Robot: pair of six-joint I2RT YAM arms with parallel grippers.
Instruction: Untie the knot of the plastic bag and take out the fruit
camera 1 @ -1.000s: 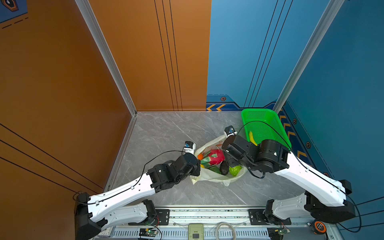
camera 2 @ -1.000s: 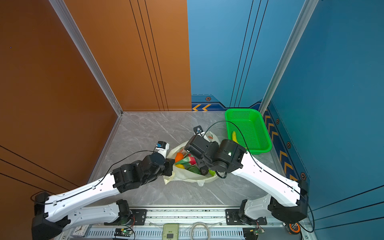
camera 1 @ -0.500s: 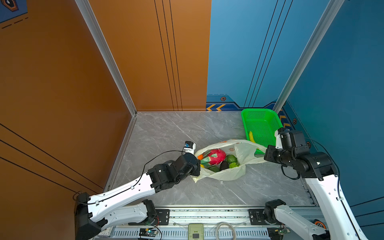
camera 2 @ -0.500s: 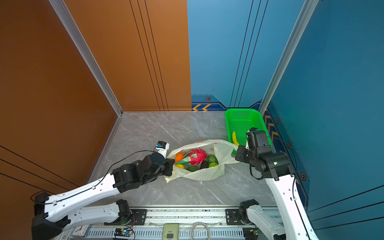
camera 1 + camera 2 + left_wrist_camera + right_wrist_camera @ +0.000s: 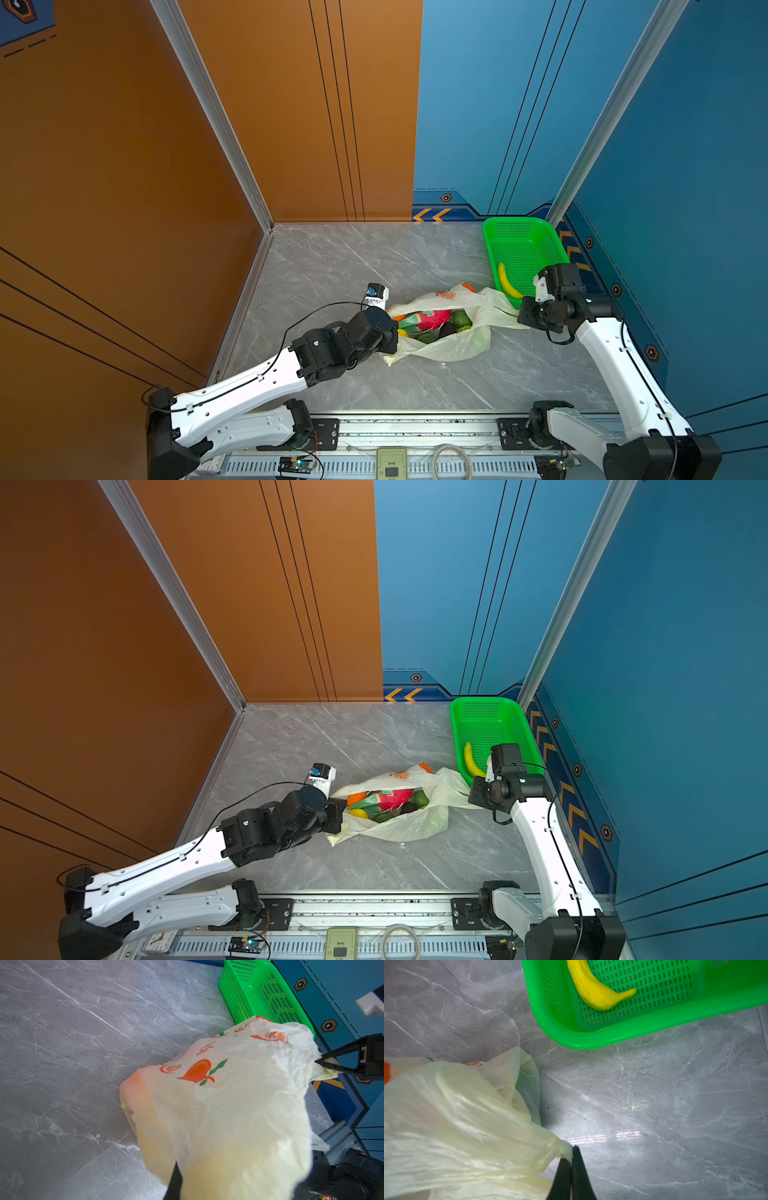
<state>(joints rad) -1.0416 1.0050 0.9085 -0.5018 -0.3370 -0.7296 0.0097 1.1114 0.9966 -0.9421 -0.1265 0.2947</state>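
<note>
L fingers (image 5: 174,1184) and R fingers (image 5: 579,1172) each clamp shut on opposite ends of the bag (image 5: 449,349), stretching its mouth open on the table (image 5: 374,266), prob. so the fruit (image 5: 430,318) inside is reachable, w/ banana (image 5: 593,993) in basket (image 5: 591,1043).

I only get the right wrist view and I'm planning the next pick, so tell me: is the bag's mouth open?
Observer: Yes. In both top views the bag gapes open on the table.
Operator: What fruit shows inside?
Observer: A dragon fruit, an orange, a lemon and green pieces.
Operator: Is the other arm gripping it too?
Observer: The left end effector is shut on the rim, on the side opposite the right end effector.
</note>
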